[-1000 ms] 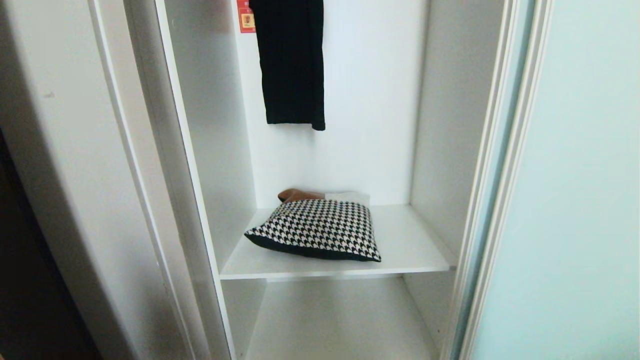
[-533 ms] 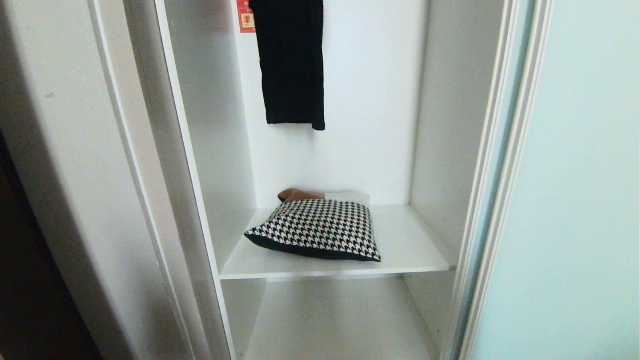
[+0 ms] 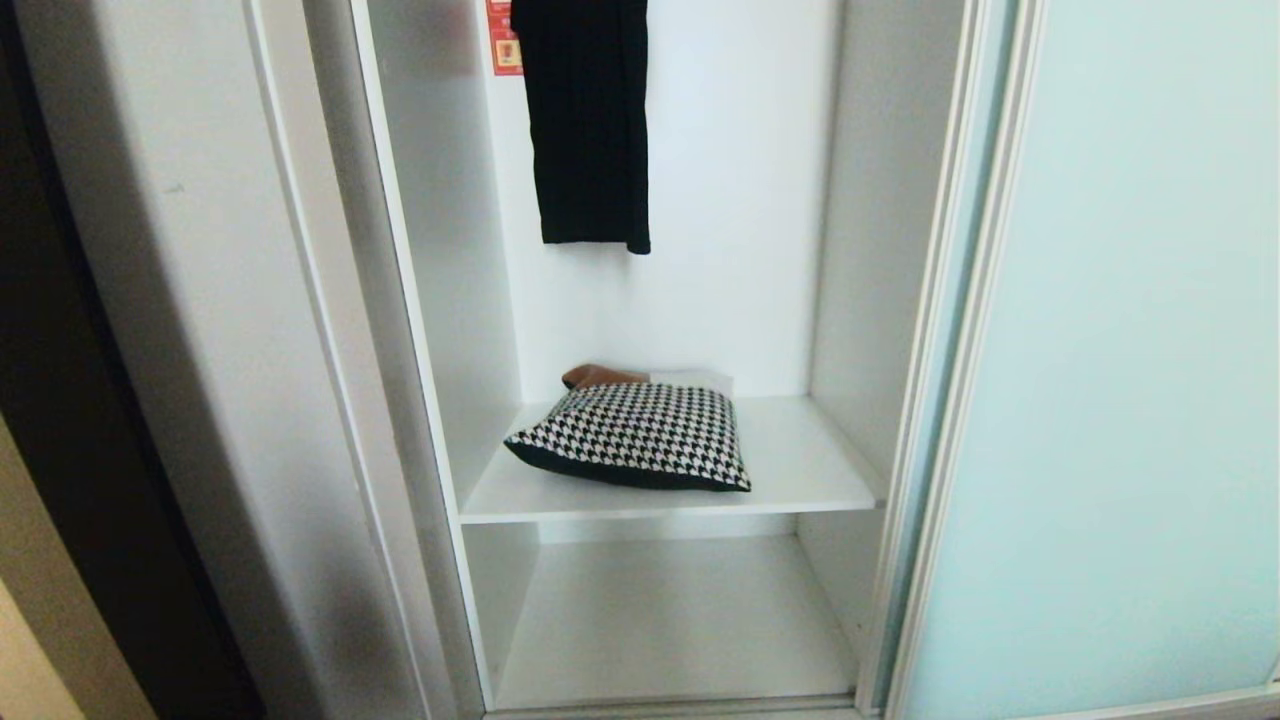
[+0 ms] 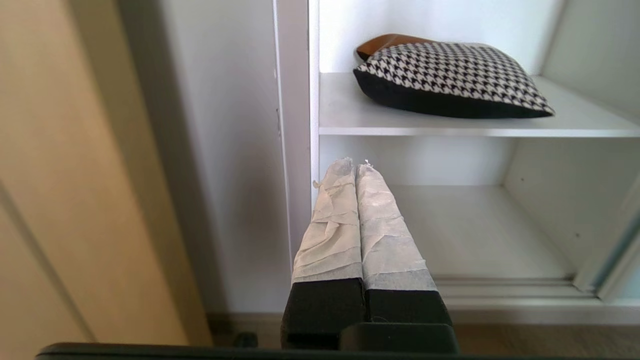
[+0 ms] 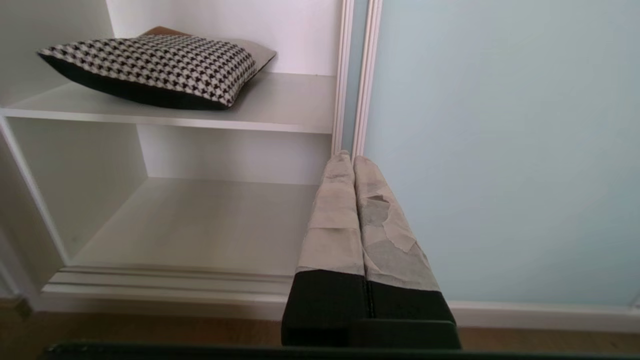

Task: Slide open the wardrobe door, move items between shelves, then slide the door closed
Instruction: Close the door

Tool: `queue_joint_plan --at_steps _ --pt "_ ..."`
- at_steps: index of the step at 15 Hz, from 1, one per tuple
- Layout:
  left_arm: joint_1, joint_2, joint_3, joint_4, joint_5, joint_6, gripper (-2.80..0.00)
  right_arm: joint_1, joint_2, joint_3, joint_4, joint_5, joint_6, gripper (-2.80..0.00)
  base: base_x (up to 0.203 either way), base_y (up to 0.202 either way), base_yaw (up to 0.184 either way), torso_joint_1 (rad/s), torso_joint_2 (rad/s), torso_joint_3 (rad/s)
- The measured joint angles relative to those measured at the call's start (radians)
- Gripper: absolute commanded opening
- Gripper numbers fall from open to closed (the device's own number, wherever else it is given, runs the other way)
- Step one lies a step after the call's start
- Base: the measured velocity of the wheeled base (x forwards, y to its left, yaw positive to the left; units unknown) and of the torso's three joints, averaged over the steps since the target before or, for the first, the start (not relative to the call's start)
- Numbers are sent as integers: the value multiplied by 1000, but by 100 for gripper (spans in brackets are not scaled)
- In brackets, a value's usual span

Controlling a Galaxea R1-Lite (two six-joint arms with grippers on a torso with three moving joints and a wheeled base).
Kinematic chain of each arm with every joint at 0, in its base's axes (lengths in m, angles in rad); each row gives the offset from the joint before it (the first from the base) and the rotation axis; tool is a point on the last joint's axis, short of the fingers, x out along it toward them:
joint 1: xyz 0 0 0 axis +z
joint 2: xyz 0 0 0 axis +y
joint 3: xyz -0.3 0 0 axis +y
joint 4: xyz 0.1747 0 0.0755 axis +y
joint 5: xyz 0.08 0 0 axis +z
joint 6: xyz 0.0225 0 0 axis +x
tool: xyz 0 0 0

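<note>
The sliding wardrobe door (image 3: 1120, 350) of pale aqua glass stands slid to the right, and the compartment is open. A houndstooth cushion (image 3: 635, 435) with a brown and pale grey item behind it lies on the upper white shelf (image 3: 800, 470). The lower shelf (image 3: 680, 620) is bare. Neither arm shows in the head view. My left gripper (image 4: 354, 165) is shut and empty, held back from the wardrobe's left upright (image 4: 295, 125). The cushion (image 4: 450, 75) lies higher up and farther in. My right gripper (image 5: 348, 159) is shut and empty, in front of the door's frame edge (image 5: 361, 75). The cushion (image 5: 155, 65) is off to its side.
A long black ribbed garment (image 3: 590, 120) hangs in the compartment above the cushion, beside a red sticker (image 3: 503, 40). A plain white side panel (image 3: 230, 350) flanks the opening on the left, with a dark strip (image 3: 90, 400) beyond it. Wooden floor (image 5: 150, 330) runs below the wardrobe.
The whole head view has shifted: the wardrobe looks slightly smaller and its bottom rail now shows, so the camera has drawn back. The cushion, garment and door have kept their places.
</note>
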Motion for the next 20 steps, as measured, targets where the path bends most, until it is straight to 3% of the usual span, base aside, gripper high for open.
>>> queue_joint_plan --at_steps 7,12,20 --pt "0 0 0 0 0 0 -280 0 0 -29 73 -6 -20 -280 -10 0 0 0 1 0" --pt "0 0 0 0 0 0 -280 1 138 -318 207 -2 25 -280 0 0 0 0 0 0" --pt "0 0 0 0 0 0 -280 10 603 -730 219 -15 70 -280 0 0 0 0 0 0"
